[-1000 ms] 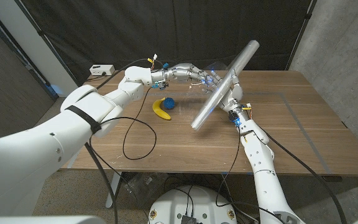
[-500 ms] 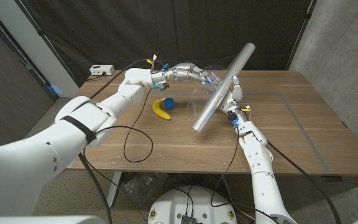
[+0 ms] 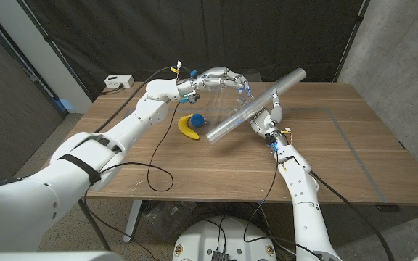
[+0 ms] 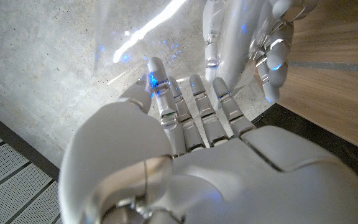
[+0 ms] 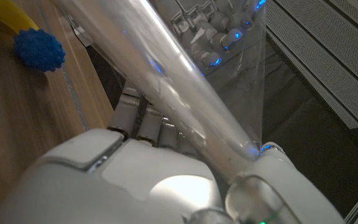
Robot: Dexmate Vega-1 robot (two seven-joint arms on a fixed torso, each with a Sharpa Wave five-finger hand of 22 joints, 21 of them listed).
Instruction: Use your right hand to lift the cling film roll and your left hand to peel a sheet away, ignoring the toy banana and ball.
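right hand [image 3: 267, 116]: grips cling film roll [image 3: 256, 105], lifted aslant; hold steady.
left hand [image 3: 227, 78]: fingers pinch film sheet [image 3: 242, 98]; pull away evenly.

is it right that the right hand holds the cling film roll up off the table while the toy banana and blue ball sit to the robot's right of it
Not quite. In the head view the toy banana and blue ball sit to the robot's left of the cling film roll, not its right. The right hand does hold the roll up off the table.
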